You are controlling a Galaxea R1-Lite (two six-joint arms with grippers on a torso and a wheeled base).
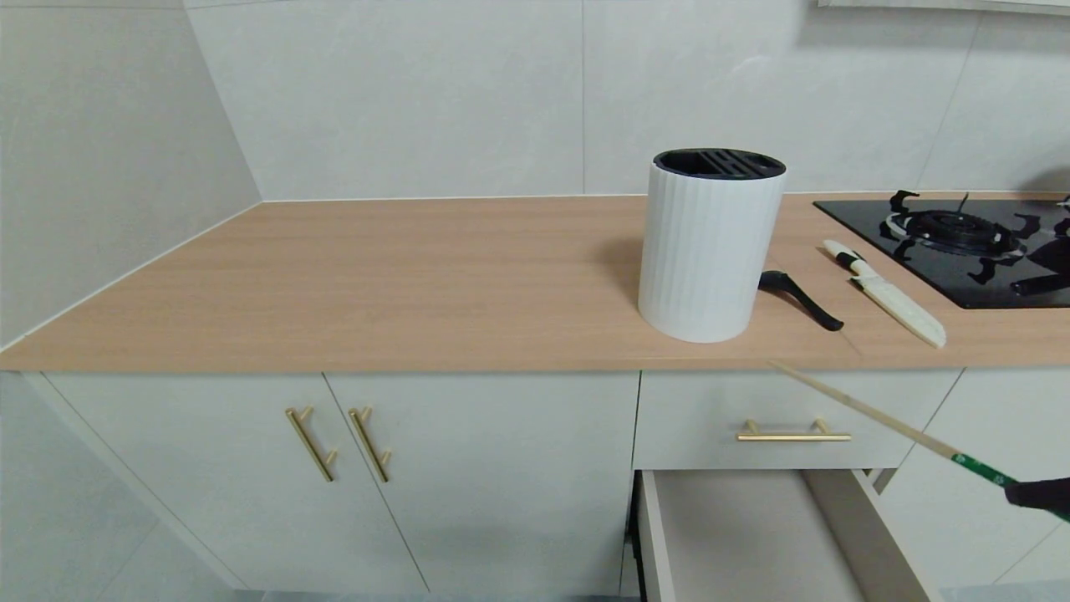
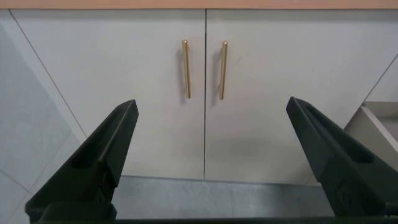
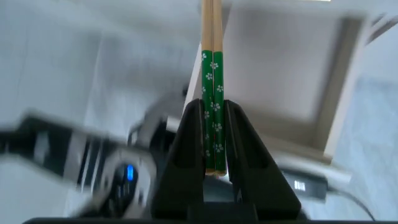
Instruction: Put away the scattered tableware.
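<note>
Below and to the right of the white ribbed holder [image 1: 706, 251], the right claw [image 1: 1036, 493] is closed tight on a pair of chopsticks [image 1: 878, 418]. They are slim pale wooden sticks lying side by side, and their gripped end is green with small white flowers. From the claw they slant up toward the front edge of the wooden surface [image 1: 376, 284], just right of the holder's base. They pass in front of a closed drawer front with a gold handle [image 1: 794, 435]. An open drawer [image 1: 656, 535] is pulled out lower down, beneath the holder.

Right of the holder on the surface lies a black utensil [image 1: 798, 298], its near end hidden behind the holder's wall. Farther right lies a knife [image 1: 886, 293] with a cream blade and a cream and black handle. Beyond that sits a black gas stove [image 1: 961, 242].

Well to the left of the holder and lower, the left claw [image 2: 211, 106] is spread wide with nothing between its fingers. It faces two white cupboard doors [image 2: 261, 93] with upright gold handles.
</note>
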